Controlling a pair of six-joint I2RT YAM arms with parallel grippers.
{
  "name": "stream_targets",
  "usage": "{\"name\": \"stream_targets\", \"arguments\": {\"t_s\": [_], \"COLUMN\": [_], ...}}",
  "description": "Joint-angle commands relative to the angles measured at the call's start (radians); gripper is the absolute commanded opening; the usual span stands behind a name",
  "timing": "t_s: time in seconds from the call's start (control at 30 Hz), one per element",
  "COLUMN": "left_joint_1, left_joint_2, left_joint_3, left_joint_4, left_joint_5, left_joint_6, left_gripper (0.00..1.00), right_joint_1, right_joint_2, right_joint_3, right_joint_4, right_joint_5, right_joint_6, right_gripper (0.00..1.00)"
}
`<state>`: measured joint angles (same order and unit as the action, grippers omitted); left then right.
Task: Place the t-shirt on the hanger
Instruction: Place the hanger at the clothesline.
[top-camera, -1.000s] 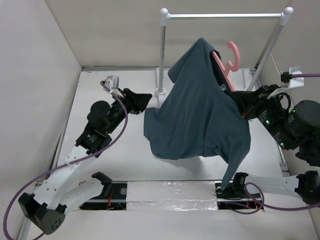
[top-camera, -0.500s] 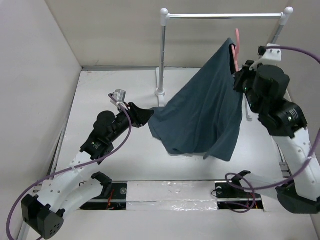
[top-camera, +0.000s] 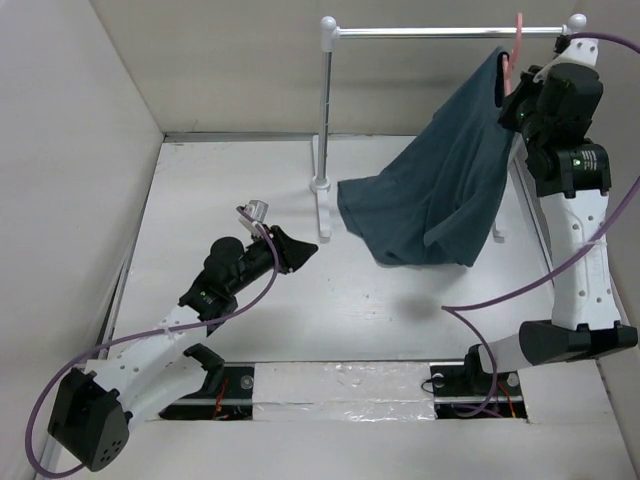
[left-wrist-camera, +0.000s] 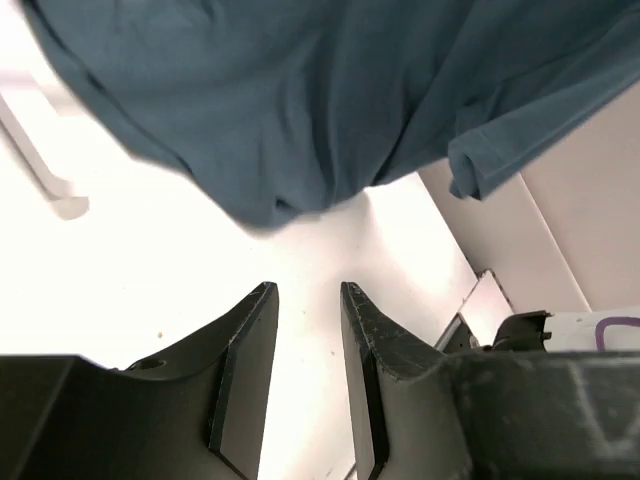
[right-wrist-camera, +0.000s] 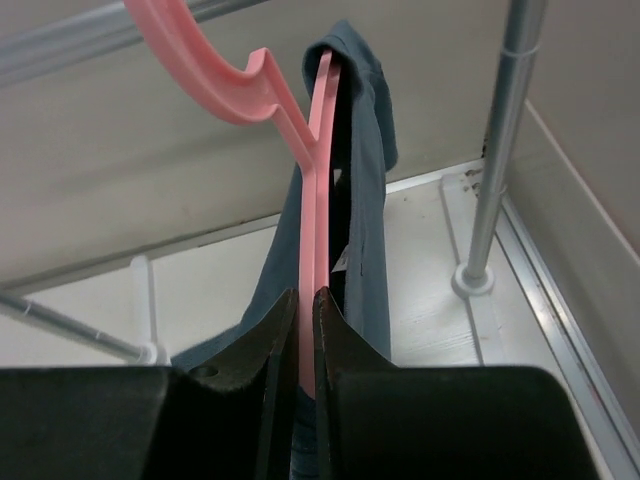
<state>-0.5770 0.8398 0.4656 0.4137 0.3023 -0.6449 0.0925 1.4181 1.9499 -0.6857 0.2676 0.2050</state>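
Note:
The teal-blue t-shirt hangs from the pink hanger, its lower part draping above the table. My right gripper is raised high, close under the rail, and is shut on the hanger. In the right wrist view the fingers pinch the hanger's pink frame, with the shirt draped over it and the hook curving up to the left. My left gripper is nearly shut and empty, low over the table, left of the shirt. In the left wrist view the shirt hangs ahead of it.
A white-and-silver rail on white posts stands at the back; its left post base sits next to the shirt's hem. Grey walls close in left and back. Purple cables trail from both arms.
My right arm has carried the hanger and shirt back and to the right, close to the rail. The shirt has drawn away from my left gripper, which moved slightly nearer and right.

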Motion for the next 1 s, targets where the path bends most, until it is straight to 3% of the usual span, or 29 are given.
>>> {"name": "stream_targets", "arguments": {"t_s": [0.0, 0.17, 0.43, 0.73, 0.97], "left_joint_1": [-0.039, -0.109, -0.109, -0.109, -0.109], "left_joint_2": [0.007, 0.039, 0.018, 0.004, 0.007], "left_joint_3": [0.007, 0.021, -0.007, -0.025, -0.028], "left_joint_4": [0.12, 0.128, 0.148, 0.146, 0.154], "left_joint_5": [-0.031, -0.058, -0.075, -0.086, -0.084], "left_joint_6": [0.036, 0.063, 0.083, 0.088, 0.082], "left_gripper": [0.28, 0.28, 0.28, 0.28, 0.28], "right_joint_1": [-0.069, -0.148, -0.181, -0.237, -0.278], "right_joint_2": [-0.001, 0.079, 0.215, 0.265, 0.228], "right_joint_3": [0.053, 0.121, 0.279, 0.25, 0.089], "right_joint_4": [0.14, 0.138, 0.118, 0.156, 0.247], "right_joint_5": [-0.076, -0.126, -0.137, -0.157, -0.209], "right_joint_6": [-0.004, 0.008, 0.008, 0.039, 0.076], "right_gripper": [0.0, 0.0, 0.0, 0.0, 0.0]}}
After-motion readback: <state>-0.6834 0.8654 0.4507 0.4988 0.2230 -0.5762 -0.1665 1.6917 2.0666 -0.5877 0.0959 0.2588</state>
